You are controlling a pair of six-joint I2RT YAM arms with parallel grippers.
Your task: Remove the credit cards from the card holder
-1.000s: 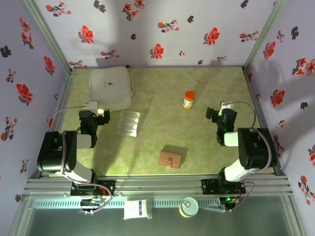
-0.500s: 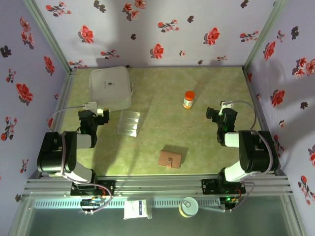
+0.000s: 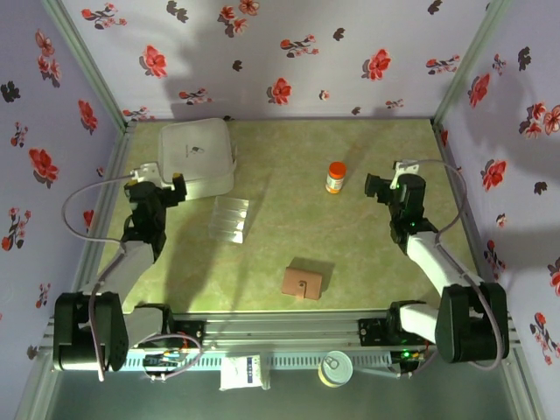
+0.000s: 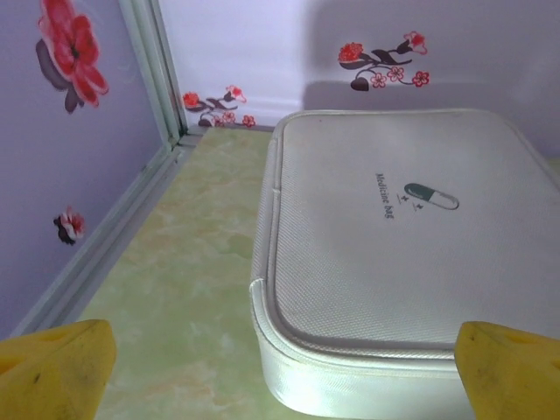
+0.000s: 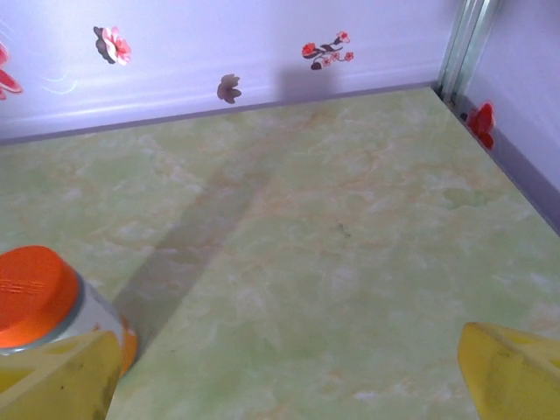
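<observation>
Card holder [image 3: 303, 283] was recorded shut, at the near middle of table [image 3: 289, 140], from overhead. One white case [image 3: 197, 155], its pill print [image 4: 429, 196] legible from the left wrist, and one orange-capped bottle [image 3: 335, 178] were counted. Jaws of left gripper [image 3: 156, 185] and right gripper [image 3: 385, 186] were found wide, empty.

A pale green, marble-patterned counter [image 3: 289, 236] was closed in along its far, left and right edges by lilac walls [image 3: 289, 52] printed with red and dark flowers. Metal posts [image 3: 87, 66] stood at both far corners, and a ribbed metal rail [image 3: 280, 331] ran along the near edge. Soft shadows [image 3: 192, 61] fell across the far wall.
</observation>
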